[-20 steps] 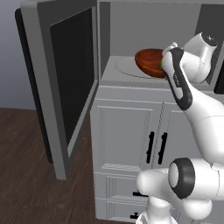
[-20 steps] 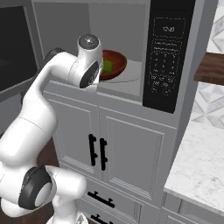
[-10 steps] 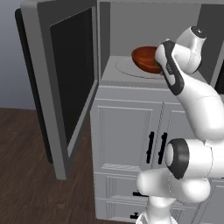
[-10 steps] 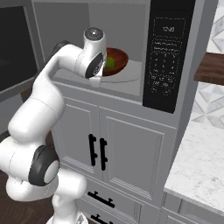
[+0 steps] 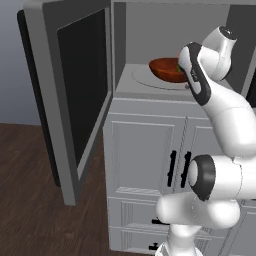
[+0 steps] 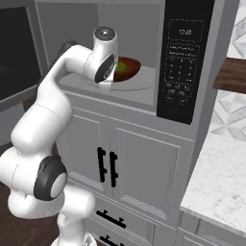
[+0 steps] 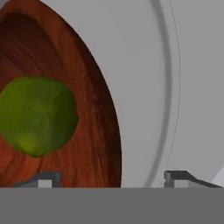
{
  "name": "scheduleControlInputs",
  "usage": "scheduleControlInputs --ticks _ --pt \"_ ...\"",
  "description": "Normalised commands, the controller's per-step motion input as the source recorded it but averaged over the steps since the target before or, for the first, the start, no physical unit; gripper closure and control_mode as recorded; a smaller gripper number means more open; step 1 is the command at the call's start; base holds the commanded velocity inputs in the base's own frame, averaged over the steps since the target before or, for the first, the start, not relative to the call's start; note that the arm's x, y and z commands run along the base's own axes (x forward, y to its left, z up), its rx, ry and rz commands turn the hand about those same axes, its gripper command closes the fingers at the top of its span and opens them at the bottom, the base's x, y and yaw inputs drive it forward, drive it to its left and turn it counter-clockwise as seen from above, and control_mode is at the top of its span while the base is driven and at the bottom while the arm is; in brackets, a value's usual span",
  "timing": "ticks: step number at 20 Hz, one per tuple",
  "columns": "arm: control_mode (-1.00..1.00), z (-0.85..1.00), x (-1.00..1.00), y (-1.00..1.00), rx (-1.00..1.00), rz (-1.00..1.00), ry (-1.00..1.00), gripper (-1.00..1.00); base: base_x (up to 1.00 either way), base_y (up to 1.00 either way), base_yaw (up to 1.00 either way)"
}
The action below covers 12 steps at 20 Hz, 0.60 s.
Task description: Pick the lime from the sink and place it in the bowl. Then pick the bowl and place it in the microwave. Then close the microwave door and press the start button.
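bowl [image 5: 166,70] half behind the arm [image 5: 210,75]

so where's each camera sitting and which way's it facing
Left base view: behind the arm's left, facing the open microwave; door at left, arm rising lower right.
Right base view: behind the arm's right, facing the same cavity; keypad at right, arm lower left.
Hand view: on the hand, looking down into the bowl at the lime; open claw straddles the rim.
All three share the bowl.
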Motion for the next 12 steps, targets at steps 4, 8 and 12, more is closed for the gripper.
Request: scheduleControlInputs --ticks 4,8,12 --pt "-1.00 0.04 -0.45 0.00 0.00 0.01 -0.24 -1.00 0.00 0.00 0.00" --pt "-1.00 0.23 -0.66 0.00 0.00 0.03 -0.25 -1.00 0.00 0.00 0.00" --pt "-1.00 0.53 -0.80 0.00 0.03 0.03 -0.15 -1.00 0.00 0.00 0.00"
